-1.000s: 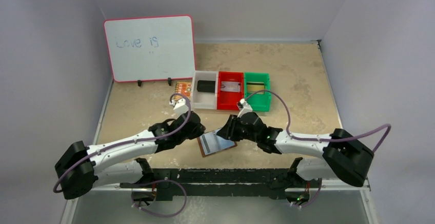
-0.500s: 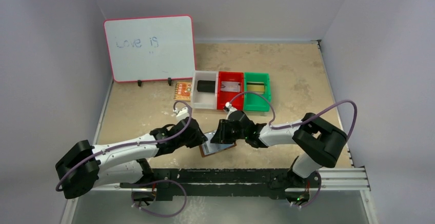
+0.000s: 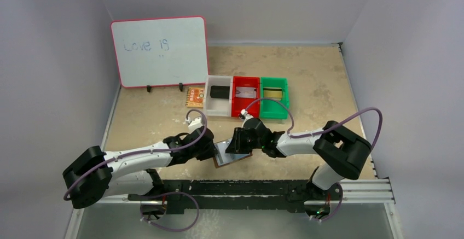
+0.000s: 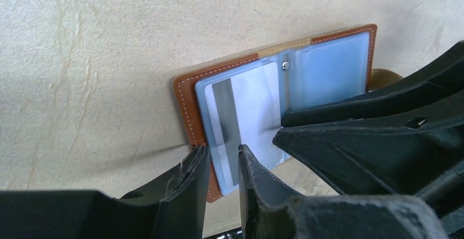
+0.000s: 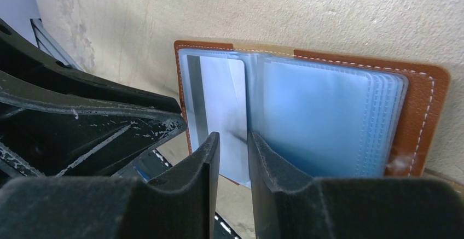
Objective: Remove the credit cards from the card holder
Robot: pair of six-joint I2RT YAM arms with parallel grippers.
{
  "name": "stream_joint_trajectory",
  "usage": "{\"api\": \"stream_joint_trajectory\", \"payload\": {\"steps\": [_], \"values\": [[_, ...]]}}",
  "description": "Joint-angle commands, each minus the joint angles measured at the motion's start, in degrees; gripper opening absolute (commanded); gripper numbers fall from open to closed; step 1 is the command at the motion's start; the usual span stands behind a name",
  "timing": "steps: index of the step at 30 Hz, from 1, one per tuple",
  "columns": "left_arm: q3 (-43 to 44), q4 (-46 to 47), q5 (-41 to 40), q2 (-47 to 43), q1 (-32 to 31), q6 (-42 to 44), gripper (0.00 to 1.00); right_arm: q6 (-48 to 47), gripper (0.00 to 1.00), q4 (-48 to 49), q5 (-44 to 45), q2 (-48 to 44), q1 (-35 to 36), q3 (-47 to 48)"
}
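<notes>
Desk (image 3: pixel 328 86) is tan. The whiteboard (image 3: pixel 160 51) stands upright at the far left corner with handwriting on it.

Both arms are folded low and meet over the middle of the near edge.

There's a row of three bins side by side around mid-desk, just right of the whiteboard's foot: white bin (image 3: pixel 210 108) with a black block in it, red bin (image 3: pixel 245 109) and green bin (image 3: pixel 273 111), each with a flat card-like item.

Card holder (image 3: pixel 230 158) lies open and flat by the near edge, about centre, between the two wrists. I see brown leather (image 4: pixel 189 97) outside and pale blue sleeves inside.

One credit card (image 4: pixel 246 108) sits in the sleeve on the left arm's side, stripe visible.

An orange patterned notebook (image 3: pixel 195 95) lies flat against the white bin's left side.

Left gripper (image 4: pixel 221 154): fingers a narrow gap apart at the near edge of that sleeve, and I see nothing clamped. Right gripper (image 5: pixel 234 138): fingers also a narrow gap apart over the holder's fold. The card shows through the gap and isn't pinched.
</notes>
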Motion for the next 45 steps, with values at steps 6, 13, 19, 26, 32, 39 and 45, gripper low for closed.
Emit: {"api": "stream_joint_trajectory", "payload": {"steps": [6, 13, 19, 26, 32, 39, 45], "values": [[-1.09, 3.8, 1.61, 3.32, -0.29, 1.38, 0.26, -0.16, 0.28, -1.42, -0.45, 1.62, -0.14, 2.35], [-1.08, 2.9, 0.18, 5.2, -0.39, 1.97, 0.1, 1.62, 0.19, 1.23, -1.53, 0.69, -0.22, 1.28], [-1.66, 1.58, -1.62, 4.35, -0.39, 2.41, 0.0, 4.1, 0.04, 7.69, -5.45, -0.24, -2.11, -1.5], [-0.86, 0.93, -2.78, 4.28, -0.32, 3.6, 0.03, 7.65, 0.0, 15.34, -8.58, -0.91, -4.85, -6.44], [1.07, -0.51, -3.84, 4.22, -0.39, 4.62, 0.12, 8.09, 0.0, 15.24, -8.1, -1.61, -5.33, -7.28], [3.09, -0.94, -3.86, 6.06, -0.38, 6.56, 0.0, 7.48, 0.05, 13.65, -7.86, -0.99, -5.62, -6.78], [3.51, -0.73, -3.3, 7.08, -0.39, 7.81, 0.0, 7.01, 0.25, 13.05, -8.64, 1.78, -5.6, -5.78]]}}
